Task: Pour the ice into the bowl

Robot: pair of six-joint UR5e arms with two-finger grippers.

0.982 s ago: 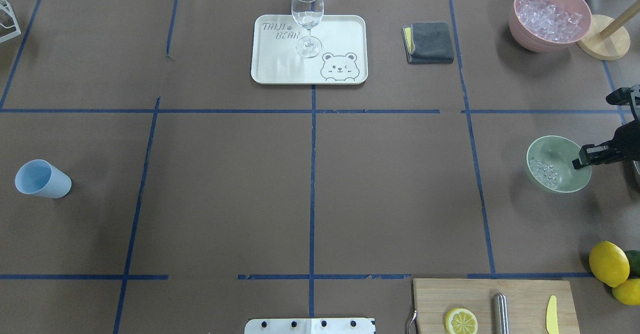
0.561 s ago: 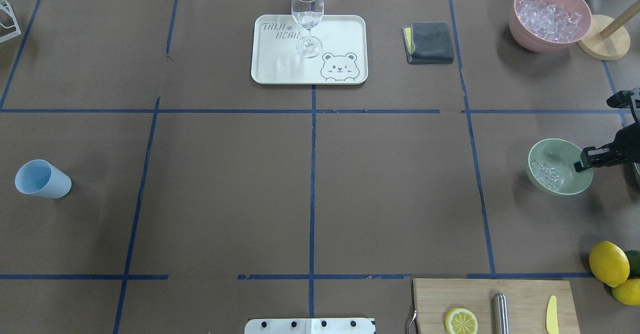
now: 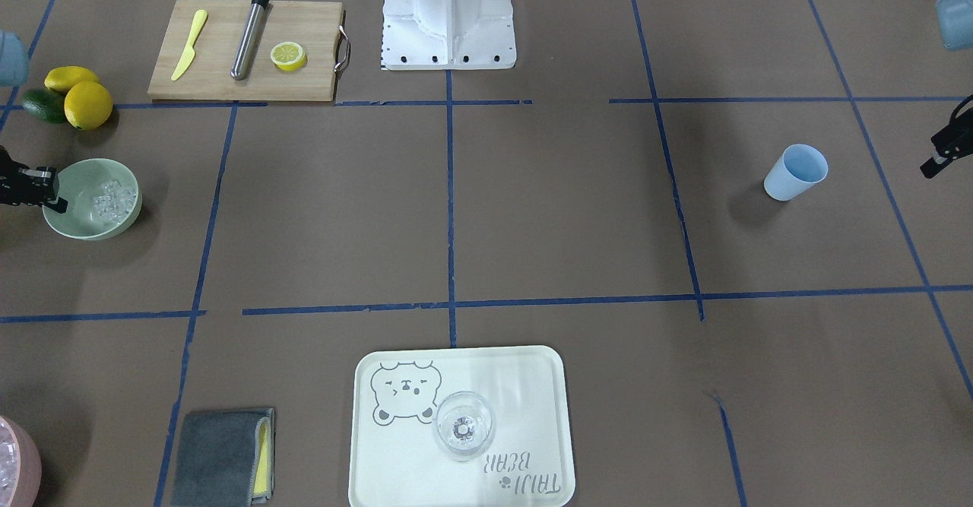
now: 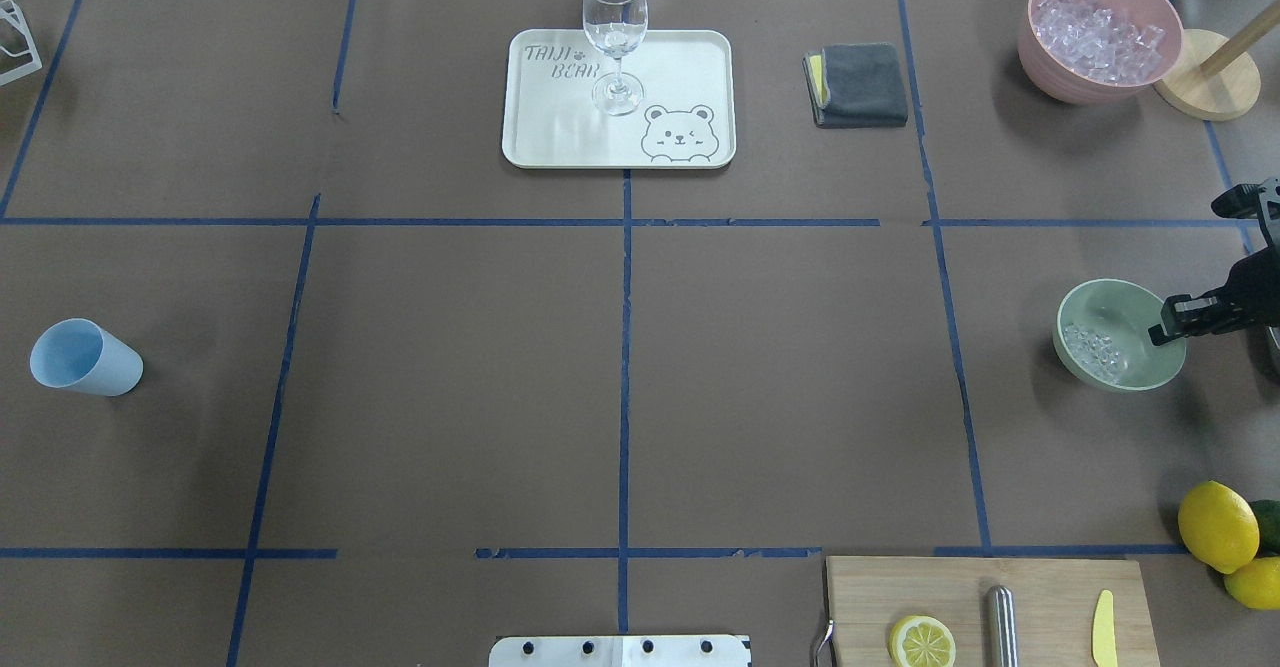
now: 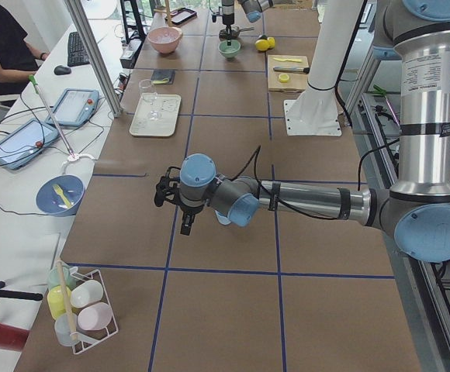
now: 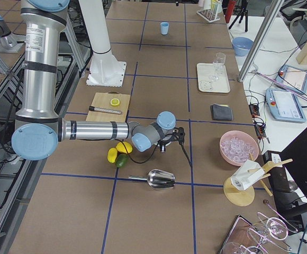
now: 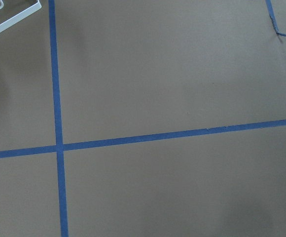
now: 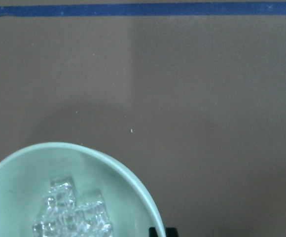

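Right hand [image 4: 1165,322] grips the bowl [image 4: 1063,325] rim; left hand [image 3: 935,162] hovers, pointing down.

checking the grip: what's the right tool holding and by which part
The right tool pinches the bowl by its rim, on the robot's right side.

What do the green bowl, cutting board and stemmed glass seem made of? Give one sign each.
The bowl: likely matte plastic; dull, even mint surface. The cutting board: wood, possibly bamboo; pale grain. The stemmed glass: clear glass or acrylic; tray shows through.
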